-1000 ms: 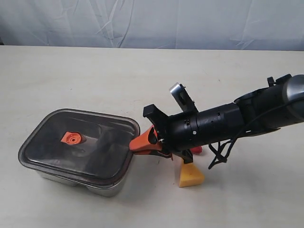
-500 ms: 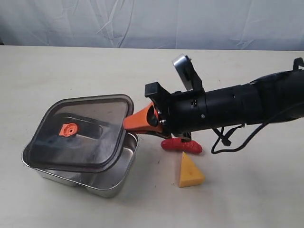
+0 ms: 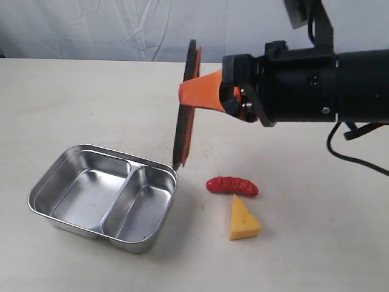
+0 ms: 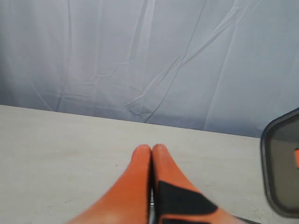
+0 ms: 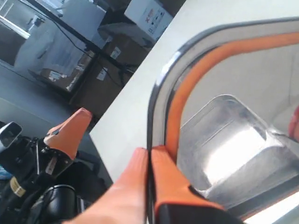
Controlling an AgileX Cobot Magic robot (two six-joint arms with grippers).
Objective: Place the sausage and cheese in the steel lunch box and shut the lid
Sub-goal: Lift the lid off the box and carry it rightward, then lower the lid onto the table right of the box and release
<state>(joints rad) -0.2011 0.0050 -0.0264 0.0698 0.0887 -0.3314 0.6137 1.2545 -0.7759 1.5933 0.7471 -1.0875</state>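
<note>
The steel lunch box (image 3: pixel 85 193) stands open at the front left, both compartments bare. My right gripper (image 3: pixel 186 91) is shut on the edge of the dark lid (image 3: pixel 184 125), which hangs upright and edge-on above the box's right corner, apart from it. In the right wrist view the fingers (image 5: pixel 163 163) pinch the lid's rim (image 5: pixel 161 88), and the box (image 5: pixel 233 140) shows through it. The red sausage (image 3: pixel 232 185) and the yellow cheese (image 3: pixel 244 219) lie on the table right of the box. My left gripper (image 4: pixel 152 148) is shut on nothing and points over bare table.
A pale wrinkled curtain (image 3: pixel 121 27) backs the table's far edge. The left arm (image 5: pixel 65 135) shows beyond the table's edge in the right wrist view. The lid's corner (image 4: pixel 280 168) shows at the side of the left wrist view.
The right gripper has lifted the lid off the lunch box, up and to the right, and swung it from flat to upright. The box is now uncovered.
</note>
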